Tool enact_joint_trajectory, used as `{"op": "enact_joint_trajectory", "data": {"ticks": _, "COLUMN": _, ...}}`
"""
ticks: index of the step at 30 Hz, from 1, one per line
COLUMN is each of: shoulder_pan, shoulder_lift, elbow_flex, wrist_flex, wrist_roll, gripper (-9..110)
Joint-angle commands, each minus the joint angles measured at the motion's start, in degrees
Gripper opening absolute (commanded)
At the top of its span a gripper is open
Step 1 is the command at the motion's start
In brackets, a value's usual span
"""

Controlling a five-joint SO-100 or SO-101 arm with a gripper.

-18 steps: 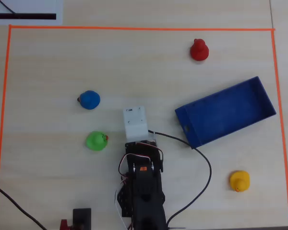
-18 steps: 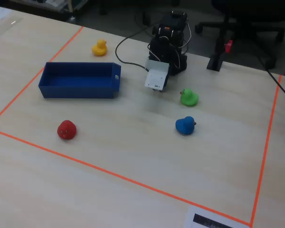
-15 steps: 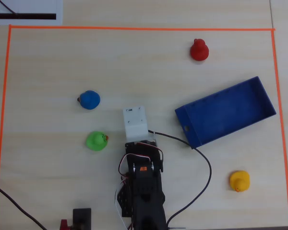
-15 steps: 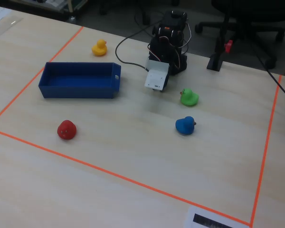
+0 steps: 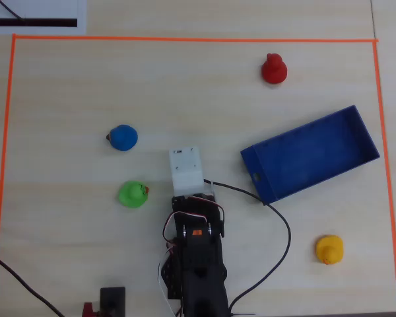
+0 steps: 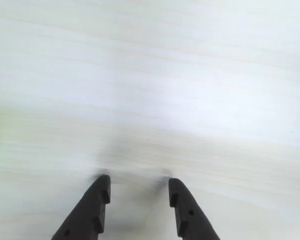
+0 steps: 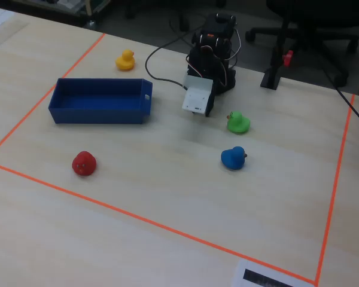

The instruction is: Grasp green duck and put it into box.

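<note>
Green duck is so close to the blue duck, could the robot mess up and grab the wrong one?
Maybe. The blue duck sits just above the green duck in the overhead view, so a sloppy approach could bump or grab it. The open gripper sees mostly bare table in the wrist view, with a green blur of the duck at the left edge, so it still must swing sideways to reach the duck. Also, the arm's cable runs right past the box corner and might nudge it during the carry.
</note>
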Motion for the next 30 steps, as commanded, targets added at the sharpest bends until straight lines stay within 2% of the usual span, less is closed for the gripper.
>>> {"op": "enact_joint_trajectory", "data": {"ticks": 1, "shoulder_pan": 0.62, "shoulder_lift": -0.79, "elbow_flex": -0.18, "wrist_flex": 1.49, "wrist_roll": 0.35, "gripper": 15}}
{"op": "enact_joint_trajectory", "data": {"ticks": 30, "shoulder_pan": 0.44, "shoulder_lift": -0.79, "elbow_flex": -0.18, "wrist_flex": 1.49, "wrist_roll": 0.35, "gripper": 14}}
